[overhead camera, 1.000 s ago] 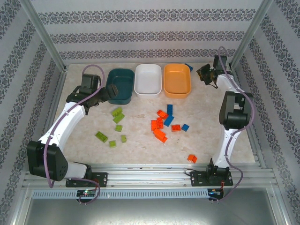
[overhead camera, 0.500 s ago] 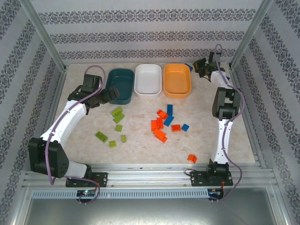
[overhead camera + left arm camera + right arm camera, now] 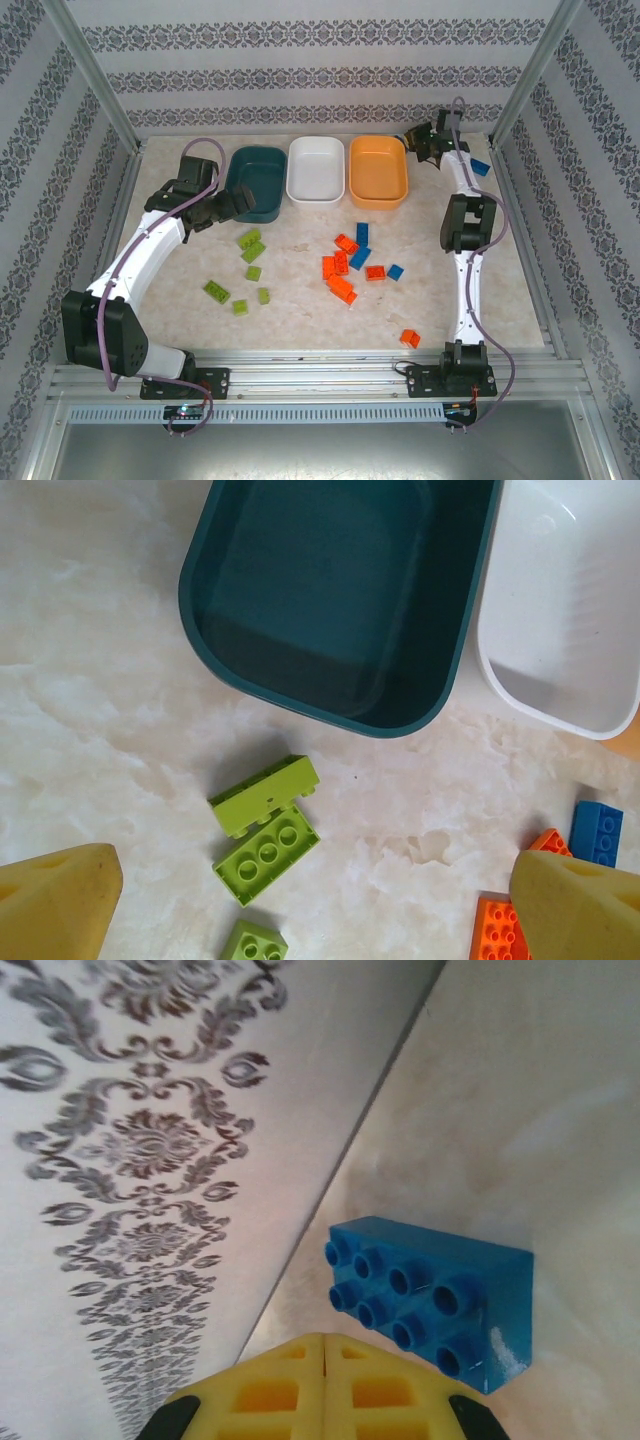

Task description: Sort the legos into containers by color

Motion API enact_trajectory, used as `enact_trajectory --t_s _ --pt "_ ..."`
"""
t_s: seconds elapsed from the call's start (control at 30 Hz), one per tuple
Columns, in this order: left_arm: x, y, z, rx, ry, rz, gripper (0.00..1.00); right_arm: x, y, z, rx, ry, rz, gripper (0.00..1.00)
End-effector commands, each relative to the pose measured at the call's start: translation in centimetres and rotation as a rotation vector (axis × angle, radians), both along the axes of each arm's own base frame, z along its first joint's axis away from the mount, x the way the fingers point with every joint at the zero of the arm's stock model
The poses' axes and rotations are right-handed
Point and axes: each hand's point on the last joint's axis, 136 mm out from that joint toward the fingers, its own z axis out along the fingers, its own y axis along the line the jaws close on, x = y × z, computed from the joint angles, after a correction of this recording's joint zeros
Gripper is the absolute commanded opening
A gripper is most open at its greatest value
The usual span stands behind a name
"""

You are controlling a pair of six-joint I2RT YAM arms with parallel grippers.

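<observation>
Three bins stand in a row at the back: dark teal (image 3: 262, 172), white (image 3: 316, 168) and orange (image 3: 378, 168). All three look bare inside. Lime green legos (image 3: 253, 253) lie left of centre, orange-red legos (image 3: 341, 263) and blue legos (image 3: 359, 257) in the middle. My left gripper (image 3: 233, 205) hovers open at the teal bin's (image 3: 330, 600) near-left corner, above two green bricks (image 3: 265, 795). My right gripper (image 3: 425, 146) is at the back right, beyond the orange bin. Its pads (image 3: 290, 1380) are pressed together with nothing between them, just short of a blue brick (image 3: 435, 1300) by the wall.
A lone orange-red brick (image 3: 410, 338) lies near the right arm's base, and a blue brick (image 3: 480, 167) sits beside the right forearm. Patterned walls and metal posts (image 3: 95, 85) enclose the table. The white bin (image 3: 570, 600) adjoins the teal one.
The right arm has stretched toward the back wall, its gripper moving left and back, which uncovered a blue brick at the right. The left gripper has barely moved at the teal bin.
</observation>
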Motion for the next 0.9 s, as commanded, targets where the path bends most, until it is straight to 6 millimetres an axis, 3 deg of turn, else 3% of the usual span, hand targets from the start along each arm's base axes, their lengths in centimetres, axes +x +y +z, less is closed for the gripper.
enact_trajectory --t_s 0.0,0.2,0.47,0.63,0.87 --pt "-0.2 -0.1 1.4 0.012 -0.011 -0.004 1.0 -0.9 0.9 -1.6 0.015 0.095 -0.012 0.0" --pt "-0.2 0.0 1.7 0.011 -0.021 0.005 1.0 -2.6 1.2 -4.4 0.02 0.221 -0.033 0.0" --pt "0.1 0.1 2.3 0.005 -0.054 0.019 1.0 -5.0 -0.1 -5.2 -0.049 0.322 -0.089 0.0" --pt "0.7 -0.1 2.1 -0.006 -0.065 0.021 1.0 -7.8 -2.2 -4.0 -0.13 0.377 -0.136 0.0" --pt "1.7 -0.5 1.5 -0.034 -0.073 0.028 1.0 -14.0 -5.3 -2.1 -0.204 0.42 -0.153 0.0"
